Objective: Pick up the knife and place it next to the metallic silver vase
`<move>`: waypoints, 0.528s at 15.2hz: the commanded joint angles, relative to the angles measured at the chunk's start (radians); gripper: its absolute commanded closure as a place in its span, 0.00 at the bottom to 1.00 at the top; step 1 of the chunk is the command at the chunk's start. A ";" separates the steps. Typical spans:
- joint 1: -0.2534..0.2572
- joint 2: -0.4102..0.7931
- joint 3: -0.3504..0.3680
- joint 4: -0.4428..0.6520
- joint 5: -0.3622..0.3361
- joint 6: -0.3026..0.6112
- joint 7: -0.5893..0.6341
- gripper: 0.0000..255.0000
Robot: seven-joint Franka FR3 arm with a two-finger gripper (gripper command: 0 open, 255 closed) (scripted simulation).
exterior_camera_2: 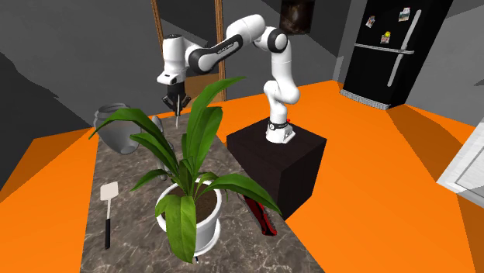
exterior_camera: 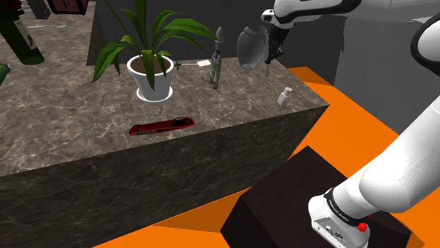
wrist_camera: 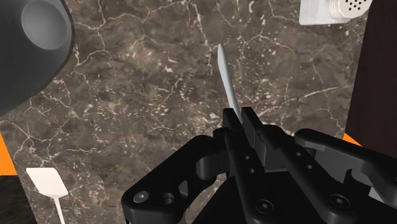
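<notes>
Silver knife (wrist_camera: 228, 83) is clasped blade-down in the black gripper (wrist_camera: 240, 121), held above the marble desk (wrist_camera: 146, 95) near one edge, close to the grey vase (wrist_camera: 32, 44).

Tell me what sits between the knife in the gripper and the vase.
Nothing does. In the wrist view, bare marbled countertop runs between the knife, clasped in the gripper, and the grey vase.

No legible text, brand, number or sign appears on any surface. The small papers (exterior_camera_2: 386, 37) on the black fridge (exterior_camera_2: 380, 74) cannot be read.
</notes>
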 commanded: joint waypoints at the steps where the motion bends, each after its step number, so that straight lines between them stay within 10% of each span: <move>1: 0.000 0.006 0.000 -0.018 0.001 0.025 0.001 1.00; 8: -0.001 0.028 0.001 -0.085 0.003 0.113 0.004 1.00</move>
